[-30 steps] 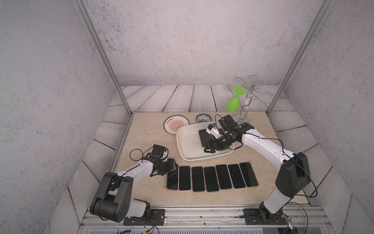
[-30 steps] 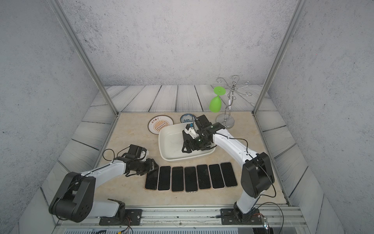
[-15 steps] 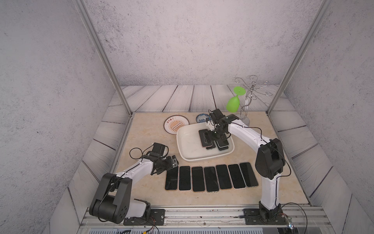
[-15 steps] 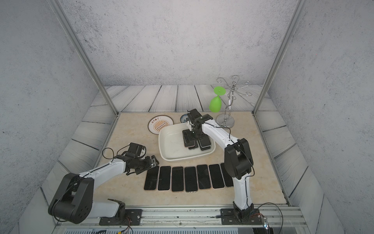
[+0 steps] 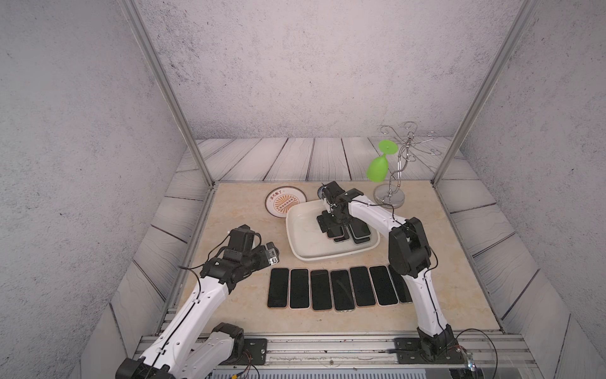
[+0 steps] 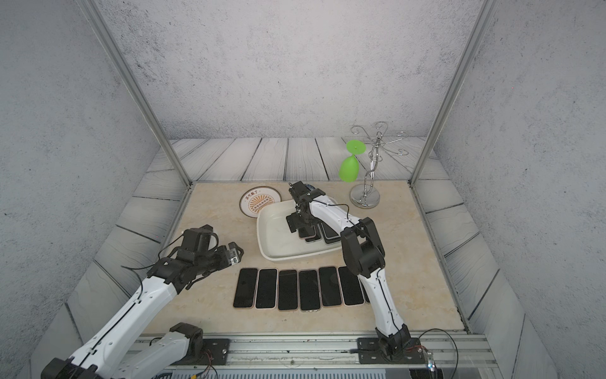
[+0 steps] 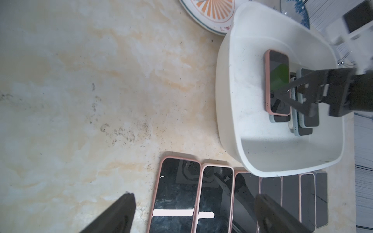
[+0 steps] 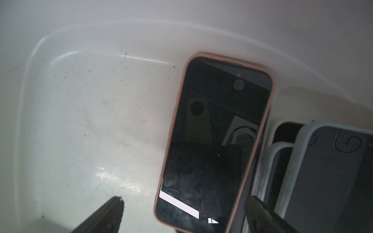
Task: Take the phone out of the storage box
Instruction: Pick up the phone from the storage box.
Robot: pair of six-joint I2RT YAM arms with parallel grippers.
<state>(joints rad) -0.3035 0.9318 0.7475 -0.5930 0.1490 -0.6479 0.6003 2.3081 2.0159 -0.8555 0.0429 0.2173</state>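
Top views, storage box (image 5: 303, 241): we see it on the table (image 5: 236, 213), behind the row of phones (image 5: 341, 288), with stacked phones (image 5: 359, 231) in its right half.
Top views, right gripper (image 5: 329, 226): it reaches into the storage box, low over the stack.
Top views, left gripper (image 5: 269, 262): it hangs above the table, just beside the row's left end.
Left wrist, left gripper: fingers spread wide, gripping nothing – the row's end phone lies below them.
Left wrist, pink-cased phone (image 7: 277, 60): inside the storage box, screen up, lying on another phone.
Right wrist, right gripper: we find the jaws wide apart, straddling one end of the pink-cased phone – not clamped on it.
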